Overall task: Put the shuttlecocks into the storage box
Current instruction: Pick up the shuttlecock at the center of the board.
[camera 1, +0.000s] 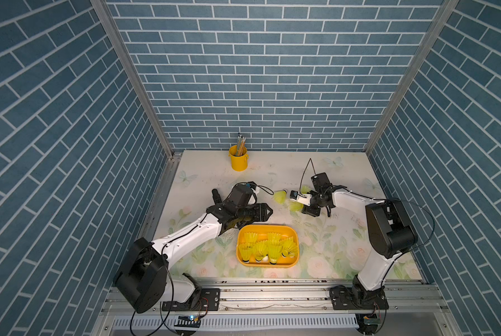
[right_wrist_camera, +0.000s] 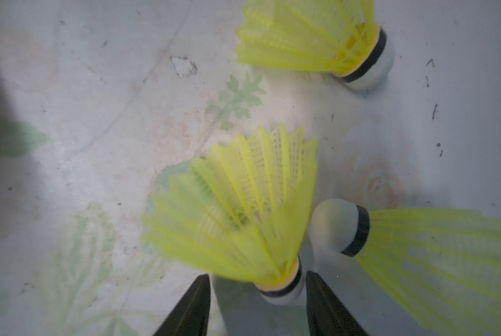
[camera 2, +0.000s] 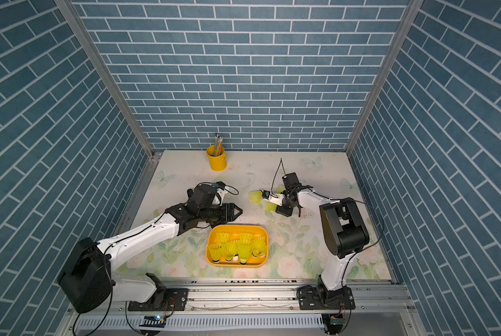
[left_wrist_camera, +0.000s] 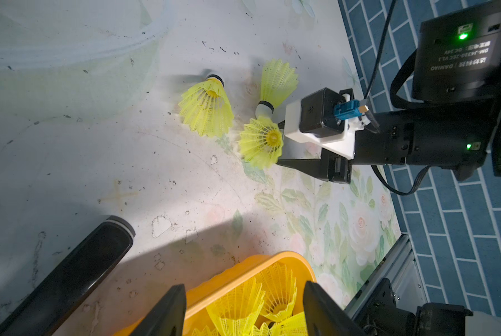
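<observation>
Shuttlecocks (camera 1: 260,247) in storage box (camera 1: 265,226), left jaws parted empty, right jaws straddling loose shuttlecock (right_wrist_camera: 237,209)

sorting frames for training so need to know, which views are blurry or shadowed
right wrist view: soft, the shuttlecock at the right tool looks smeared; left wrist view: crisp, but a hard shadow darkens the table by the box; both top views: sharp, brick walls splay from the wide lens

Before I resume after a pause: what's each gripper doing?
Left gripper: open, holding nothing.
Right gripper: open around a shuttlecock, not clamped.
</observation>
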Robot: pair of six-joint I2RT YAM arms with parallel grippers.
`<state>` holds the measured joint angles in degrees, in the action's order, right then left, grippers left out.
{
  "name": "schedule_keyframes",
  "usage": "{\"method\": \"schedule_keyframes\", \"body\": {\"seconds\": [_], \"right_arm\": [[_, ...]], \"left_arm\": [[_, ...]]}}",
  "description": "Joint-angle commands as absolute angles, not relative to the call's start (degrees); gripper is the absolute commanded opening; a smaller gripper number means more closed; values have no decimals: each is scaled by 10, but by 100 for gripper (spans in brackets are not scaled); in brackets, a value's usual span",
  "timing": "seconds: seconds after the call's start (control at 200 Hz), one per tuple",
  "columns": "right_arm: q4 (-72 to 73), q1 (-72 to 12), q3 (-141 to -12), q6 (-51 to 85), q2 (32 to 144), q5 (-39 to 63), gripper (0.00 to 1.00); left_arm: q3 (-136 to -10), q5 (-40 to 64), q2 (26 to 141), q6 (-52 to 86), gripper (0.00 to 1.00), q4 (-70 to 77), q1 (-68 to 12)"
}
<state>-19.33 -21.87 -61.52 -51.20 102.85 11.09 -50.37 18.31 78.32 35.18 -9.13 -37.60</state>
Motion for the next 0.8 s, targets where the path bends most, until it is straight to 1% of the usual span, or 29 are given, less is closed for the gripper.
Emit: {"method": "schedule_keyframes", "body": {"seconds": [0.0, 0.125, 0.465, 0.795], "right_arm": [[-187, -222, -617, -504, 1024, 81, 59], [-190, -222, -635, -517, 1043, 80, 60], [-212, -222, -671, -531, 1087, 121, 56], [-248, -224, -700, -508, 1109, 140, 39]], "left_arm": [[-494, 191, 776, 352, 70, -89, -372], [-496, 189, 774, 350, 70, -92, -372], [-491, 187, 770, 350, 70, -93, -372], [-502, 223, 779, 349, 70, -94, -373]]}}
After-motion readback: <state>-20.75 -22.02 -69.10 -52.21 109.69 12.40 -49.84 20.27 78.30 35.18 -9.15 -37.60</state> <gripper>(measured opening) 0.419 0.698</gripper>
